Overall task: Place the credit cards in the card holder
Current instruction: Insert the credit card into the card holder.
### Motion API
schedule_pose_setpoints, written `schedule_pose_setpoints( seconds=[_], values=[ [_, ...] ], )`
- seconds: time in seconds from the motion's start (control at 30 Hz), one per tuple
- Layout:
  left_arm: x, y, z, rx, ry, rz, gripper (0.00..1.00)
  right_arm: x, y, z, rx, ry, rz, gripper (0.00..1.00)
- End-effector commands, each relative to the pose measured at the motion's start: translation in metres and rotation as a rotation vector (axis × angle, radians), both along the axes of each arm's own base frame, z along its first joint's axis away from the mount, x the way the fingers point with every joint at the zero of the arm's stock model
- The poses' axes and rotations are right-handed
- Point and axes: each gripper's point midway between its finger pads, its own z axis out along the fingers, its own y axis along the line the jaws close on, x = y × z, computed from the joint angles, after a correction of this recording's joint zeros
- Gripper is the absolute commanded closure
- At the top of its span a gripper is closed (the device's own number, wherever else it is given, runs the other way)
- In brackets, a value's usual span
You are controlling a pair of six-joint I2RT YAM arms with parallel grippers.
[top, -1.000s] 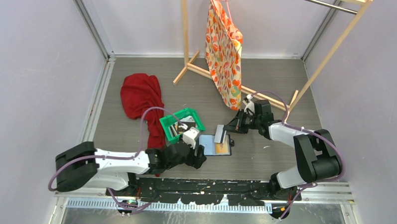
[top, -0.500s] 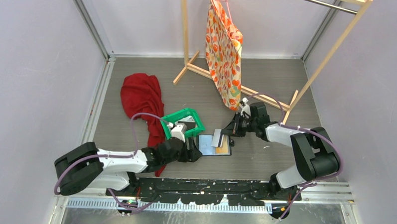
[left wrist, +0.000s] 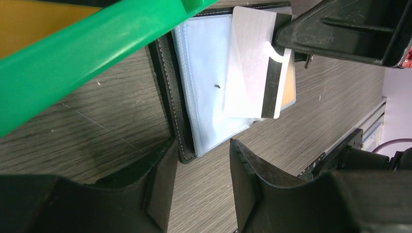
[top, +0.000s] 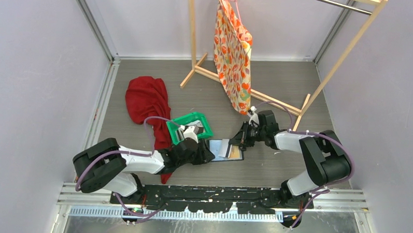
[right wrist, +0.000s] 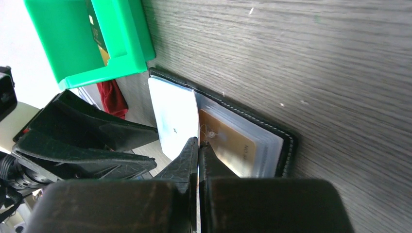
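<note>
The credit card in play, a whitish one with a dark magnetic stripe [left wrist: 250, 68], was pinched at one edge by the right gripper [right wrist: 198, 143], whose jaws were fully shut on it. The card lay tilted over the open card holder [left wrist: 206, 97], which rested flat on the grey wood-grain table [top: 275, 165], its pale blue-grey lining facing up. An orange-gold card [right wrist: 228, 145] already sat in a clear sleeve on the holder's far half. The left gripper [left wrist: 201, 148] hovered low at the holder's near corner, jaws partly apart with nothing between them. Just beside the holder stood the green tray [left wrist: 73, 63], with more cards [right wrist: 94, 29] inside. Farther off lay a red cloth [top: 147, 100], and a patterned fabric [top: 232, 55] hung from a wooden rack [top: 192, 38].
</note>
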Motion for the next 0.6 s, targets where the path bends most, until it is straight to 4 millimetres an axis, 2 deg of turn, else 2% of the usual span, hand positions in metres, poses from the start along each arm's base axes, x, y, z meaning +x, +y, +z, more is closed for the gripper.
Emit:
schedule_pose_setpoints(
  seconds=[0.0, 0.17, 0.33, 0.57],
  values=[
    [-0.004, 0.005, -0.015, 0.024, 0.059, 0.016, 0.56, -0.001, 0.01, -0.003, 0.004, -0.033, 0.024, 0.99],
    [-0.003, 0.007, -0.018, 0.018, 0.075, 0.031, 0.57, -0.006, 0.015, -0.002, 0.03, -0.016, 0.045, 0.99],
    [-0.003, 0.01, -0.02, 0.018, 0.086, 0.038, 0.58, -0.02, 0.01, -0.006, 0.005, 0.052, 0.074, 0.99],
    [-0.002, 0.012, -0.026, 0.031, 0.119, 0.05, 0.61, -0.027, 0.008, -0.006, -0.005, 0.069, 0.1, 0.99]
  ],
)
